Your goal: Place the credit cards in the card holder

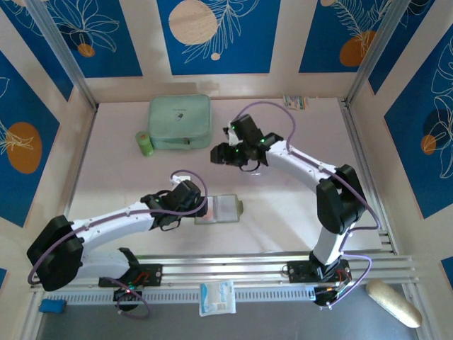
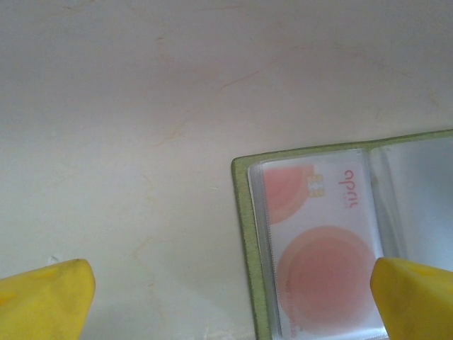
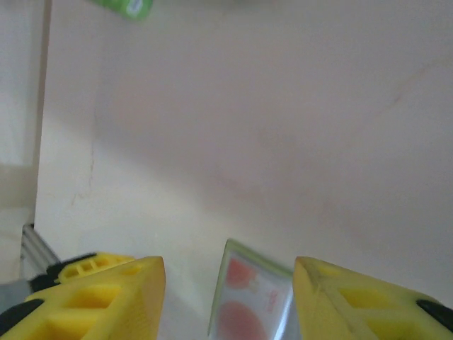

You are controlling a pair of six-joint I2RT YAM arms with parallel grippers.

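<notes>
— What does the overhead give you?
— I see the card holder (image 1: pixel 225 210) lying open on the bench (image 1: pixel 276 221), near the front rail and between the two arm bases. My left pincer (image 1: pixel 199 210) sits at the holder's left end. My right pincer (image 1: pixel 221 154) is further back, near the mint-green zip case (image 1: pixel 180 122) and the small green roll (image 1: pixel 145 144).
— And the left wrist?
— Jaws spread wide and empty. One yellow fingertip (image 2: pixel 42 301) is over bare bench. The other is over the holder's clear pocket, where a tucked card (image 2: pixel 318 248) with red rounds lies flat.
— Right wrist?
— Jaws at a middling width with nothing held between them. The card holder lies on the bench below, partly hidden behind the right finger. The green roll sits far off at the top.
</notes>
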